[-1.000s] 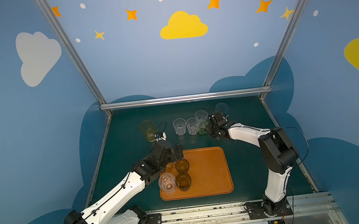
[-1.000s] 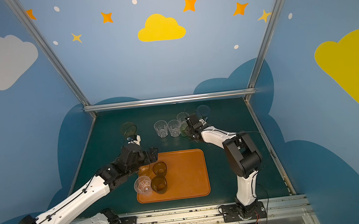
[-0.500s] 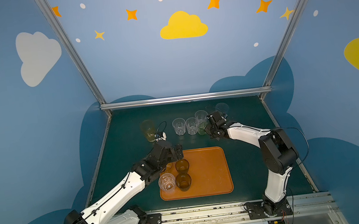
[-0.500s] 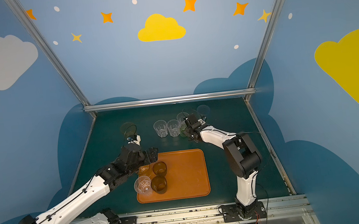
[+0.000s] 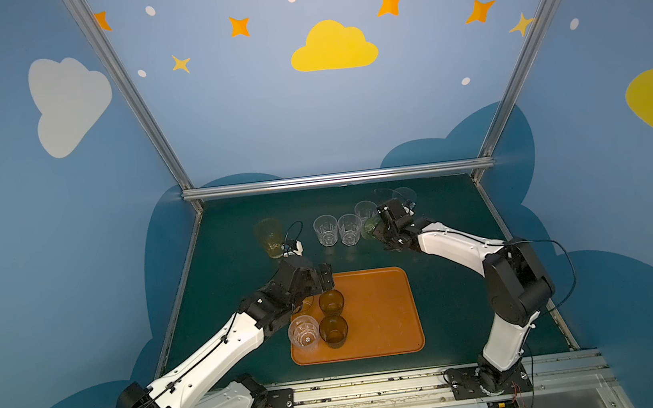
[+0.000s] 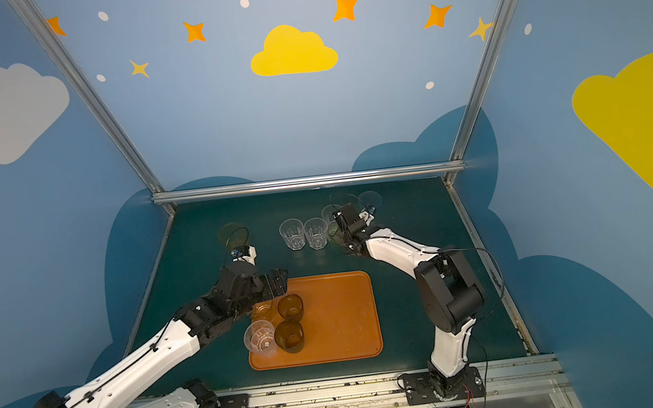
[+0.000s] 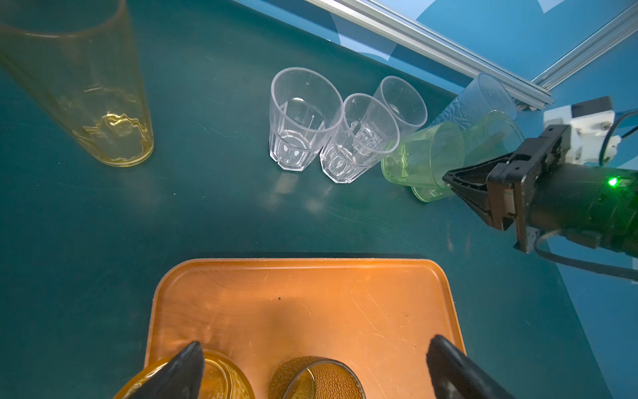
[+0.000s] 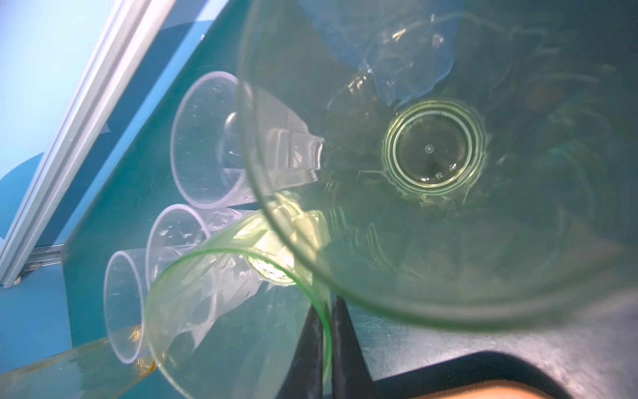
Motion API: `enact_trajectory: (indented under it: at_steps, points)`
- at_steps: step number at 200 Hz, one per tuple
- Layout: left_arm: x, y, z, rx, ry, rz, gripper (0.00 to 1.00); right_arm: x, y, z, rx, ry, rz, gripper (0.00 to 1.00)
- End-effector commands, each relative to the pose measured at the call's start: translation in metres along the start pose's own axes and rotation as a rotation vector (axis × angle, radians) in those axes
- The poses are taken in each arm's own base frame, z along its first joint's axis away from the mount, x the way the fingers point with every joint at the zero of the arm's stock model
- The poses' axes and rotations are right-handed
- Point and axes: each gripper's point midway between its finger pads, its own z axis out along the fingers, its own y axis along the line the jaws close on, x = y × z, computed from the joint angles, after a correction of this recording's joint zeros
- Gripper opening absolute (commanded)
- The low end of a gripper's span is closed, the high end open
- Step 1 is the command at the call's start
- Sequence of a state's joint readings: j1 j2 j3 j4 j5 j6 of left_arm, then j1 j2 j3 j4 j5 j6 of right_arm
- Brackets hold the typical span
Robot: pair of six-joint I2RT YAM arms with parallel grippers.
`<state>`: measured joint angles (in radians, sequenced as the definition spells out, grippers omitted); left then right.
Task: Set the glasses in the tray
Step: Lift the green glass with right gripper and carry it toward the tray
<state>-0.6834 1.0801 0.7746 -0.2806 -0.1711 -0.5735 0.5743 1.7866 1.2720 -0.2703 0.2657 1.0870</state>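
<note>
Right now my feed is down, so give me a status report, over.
Left gripper open over tray, empty. Right gripper shut on short green glass rim, off tray. Taller green glass and clear glasses crowd it.

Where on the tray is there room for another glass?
The tray is bare across its right half, from the brown glasses to the right rim. The left is crowded: a clear glass and an amber glass stand beside them.

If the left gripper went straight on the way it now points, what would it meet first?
Probably the bare floor of the tray, just beyond the dark brown glass under the open left gripper. Depth is unclear; if it clears the tray, the clear glasses come next.
</note>
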Motion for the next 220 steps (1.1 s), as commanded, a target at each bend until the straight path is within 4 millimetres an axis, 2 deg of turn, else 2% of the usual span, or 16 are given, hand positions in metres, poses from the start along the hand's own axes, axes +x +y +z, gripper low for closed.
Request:
enact_trajectory:
  at_steps: [1,66,119,175,220]
  points:
    - [-0.003,-0.001,-0.002,0.008,-0.006,-0.015,1.00,-0.015,0.012,-0.023,-0.020,-0.053,-0.026,0.07]
    - [-0.004,-0.002,-0.005,0.020,-0.014,-0.030,1.00,-0.010,0.010,-0.052,-0.027,-0.074,-0.092,0.06]
    - [-0.009,-0.009,-0.010,0.038,-0.005,-0.041,1.00,0.008,-0.012,-0.059,-0.013,-0.046,-0.151,0.05]
    - [-0.009,-0.012,-0.025,0.071,0.004,-0.075,1.00,0.022,-0.006,-0.097,-0.083,-0.025,-0.244,0.05]
    - [-0.005,-0.012,-0.033,0.090,0.016,-0.091,1.00,0.030,-0.009,-0.128,-0.125,-0.018,-0.282,0.05]
